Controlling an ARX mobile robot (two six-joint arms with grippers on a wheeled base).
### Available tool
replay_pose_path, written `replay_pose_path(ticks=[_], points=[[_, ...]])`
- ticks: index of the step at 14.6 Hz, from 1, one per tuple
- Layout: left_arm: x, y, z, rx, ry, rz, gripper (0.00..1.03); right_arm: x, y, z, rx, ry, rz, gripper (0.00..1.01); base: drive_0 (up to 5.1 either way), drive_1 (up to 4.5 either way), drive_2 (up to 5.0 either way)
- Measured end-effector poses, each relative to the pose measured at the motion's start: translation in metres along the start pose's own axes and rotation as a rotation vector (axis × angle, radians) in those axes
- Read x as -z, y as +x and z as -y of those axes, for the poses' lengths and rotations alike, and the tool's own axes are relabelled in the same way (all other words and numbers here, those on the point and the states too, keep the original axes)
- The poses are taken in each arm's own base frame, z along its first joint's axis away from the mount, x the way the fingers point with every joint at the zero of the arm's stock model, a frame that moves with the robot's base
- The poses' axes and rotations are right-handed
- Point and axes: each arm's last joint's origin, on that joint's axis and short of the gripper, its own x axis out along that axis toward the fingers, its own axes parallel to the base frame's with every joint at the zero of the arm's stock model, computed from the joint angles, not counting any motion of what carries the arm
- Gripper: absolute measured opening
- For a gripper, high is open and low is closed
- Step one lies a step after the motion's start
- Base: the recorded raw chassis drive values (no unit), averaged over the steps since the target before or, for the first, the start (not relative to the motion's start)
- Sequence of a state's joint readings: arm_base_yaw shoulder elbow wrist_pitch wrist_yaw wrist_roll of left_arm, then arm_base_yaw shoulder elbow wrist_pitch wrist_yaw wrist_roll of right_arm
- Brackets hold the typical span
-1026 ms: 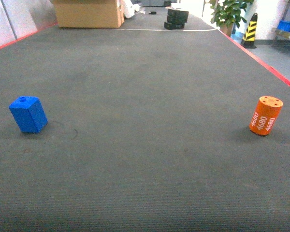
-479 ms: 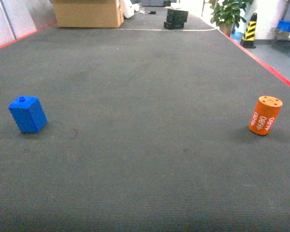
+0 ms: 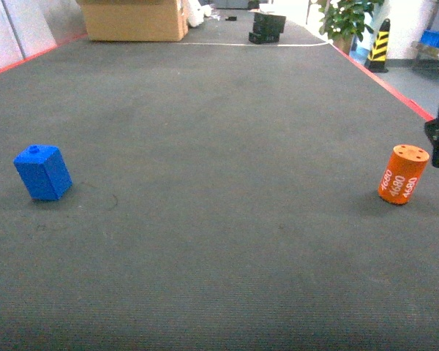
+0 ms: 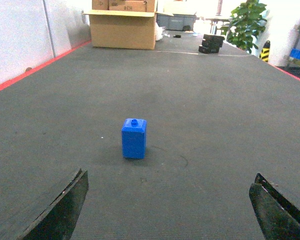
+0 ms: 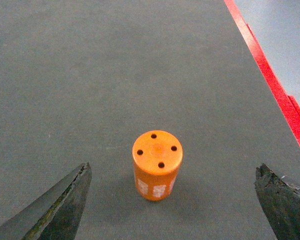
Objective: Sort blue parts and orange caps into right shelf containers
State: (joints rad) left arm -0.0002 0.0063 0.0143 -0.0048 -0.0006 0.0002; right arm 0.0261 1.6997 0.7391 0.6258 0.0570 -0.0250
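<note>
On the dark table (image 3: 219,241), the orange cap (image 5: 157,165) is standing near the right edge, ahead of the spread-open right claw (image 5: 172,210); the blue part (image 4: 134,138) is sitting ahead of the equally released left claw (image 4: 167,210).

Counter (image 3: 219,241): long, dark grey ribbed mat surface, red edging along both sides. Resting directly on it: one blue part (image 3: 42,172) at near left, upright, knob on top; one orange cap (image 3: 402,174) at near right, upright, near the red edge. Cardboard box (image 3: 134,20) and black blocks (image 3: 267,28) at far end.
</note>
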Motion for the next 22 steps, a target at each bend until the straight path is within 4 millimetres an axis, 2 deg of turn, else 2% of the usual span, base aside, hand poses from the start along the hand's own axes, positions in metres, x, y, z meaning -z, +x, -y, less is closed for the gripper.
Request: replay_pose_path(ticks=[2, 4, 8, 9, 10, 11, 12, 14, 17, 18, 19, 20, 22], points=[[0.000, 0.000, 0.000, 0.000, 0.000, 0.000, 0.98, -0.003, 0.038, -0.002, 0.017, -0.008, -0.034, 0.98, 0.0, 0.00, 0.0], [0.000, 0.000, 0.000, 0.000, 0.000, 0.000, 0.98, 0.000, 0.066, -0.004, 0.031, -0.018, -0.080, 0.98, 0.0, 0.00, 0.0], [0.000, 0.000, 0.000, 0.000, 0.000, 0.000, 0.98, 0.021, 0.106, -0.009, 0.038, -0.036, -0.159, 0.98, 0.0, 0.00, 0.0], [0.000, 0.000, 0.000, 0.000, 0.000, 0.000, 0.98, 0.029, 0.112, -0.012, 0.044, -0.043, -0.182, 0.94, 0.0, 0.00, 0.0], [0.000, 0.000, 0.000, 0.000, 0.000, 0.000, 0.98, 0.037, 0.116, -0.017, 0.039, -0.050, -0.202, 0.73, 0.0, 0.00, 0.0], [0.000, 0.000, 0.000, 0.000, 0.000, 0.000, 0.98, 0.035, 0.115, -0.018, 0.038, -0.050, -0.182, 0.60, 0.0, 0.00, 0.0], [0.000, 0.000, 0.000, 0.000, 0.000, 0.000, 0.98, 0.034, 0.108, -0.019, 0.039, -0.048, -0.155, 0.47, 0.0, 0.00, 0.0], [0.000, 0.000, 0.000, 0.000, 0.000, 0.000, 0.98, 0.034, 0.076, -0.015, 0.046, -0.050, -0.095, 0.44, 0.0, 0.00, 0.0], [0.000, 0.000, 0.000, 0.000, 0.000, 0.000, 0.98, 0.018, -0.007, -0.001, 0.061, -0.057, 0.048, 0.44, 0.0, 0.00, 0.0], [0.000, 0.000, 0.000, 0.000, 0.000, 0.000, 0.98, 0.024, -0.048, 0.010, 0.073, -0.048, 0.031, 0.44, 0.0, 0.00, 0.0], [0.000, 0.000, 0.000, 0.000, 0.000, 0.000, 0.98, 0.038, -0.079, 0.017, 0.092, -0.038, 0.008, 0.44, 0.0, 0.00, 0.0], [0.000, 0.000, 0.000, 0.000, 0.000, 0.000, 0.98, 0.043, -0.093, 0.019, 0.107, -0.037, 0.021, 0.44, 0.0, 0.00, 0.0], [0.004, 0.005, 0.001, -0.180, -0.046, -0.076, 0.98, 0.038, -0.093, 0.018, 0.102, -0.042, 0.046, 0.44, 0.0, 0.00, 0.0]])
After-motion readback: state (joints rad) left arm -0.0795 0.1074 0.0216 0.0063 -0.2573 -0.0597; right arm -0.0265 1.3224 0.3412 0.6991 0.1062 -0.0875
